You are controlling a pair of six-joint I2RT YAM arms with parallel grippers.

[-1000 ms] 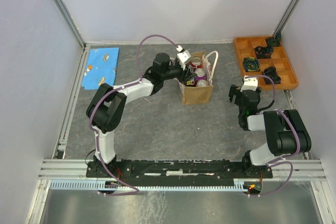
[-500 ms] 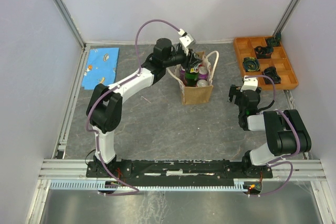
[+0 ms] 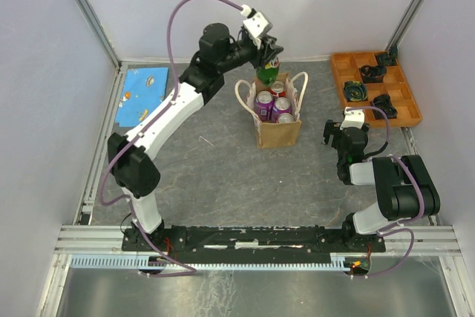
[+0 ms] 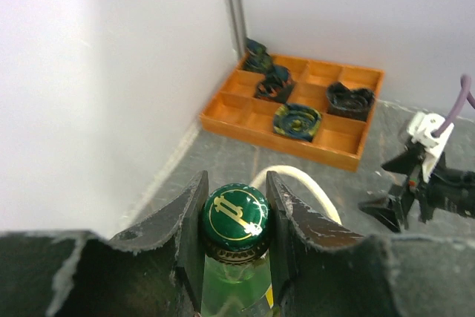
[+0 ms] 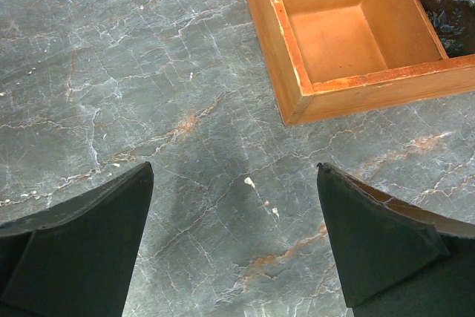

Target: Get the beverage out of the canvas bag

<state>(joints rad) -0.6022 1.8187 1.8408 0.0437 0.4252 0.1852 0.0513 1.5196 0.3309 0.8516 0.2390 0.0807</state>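
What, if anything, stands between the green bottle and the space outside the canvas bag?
Nothing visible. The left hand grips the green bottle by its neck, raised over the far rim of the canvas bag.

Capped green bottle (image 4: pixel 235 214) held by the neck between the jaws of the left gripper (image 4: pixel 235 188).
An orange compartment tray (image 4: pixel 286 139) is seen beyond it on the table (image 4: pixel 390 130).

2 white-and-black jointed arms (image 3: pixel 159 120) with looping purple cables (image 3: pixel 170 35).
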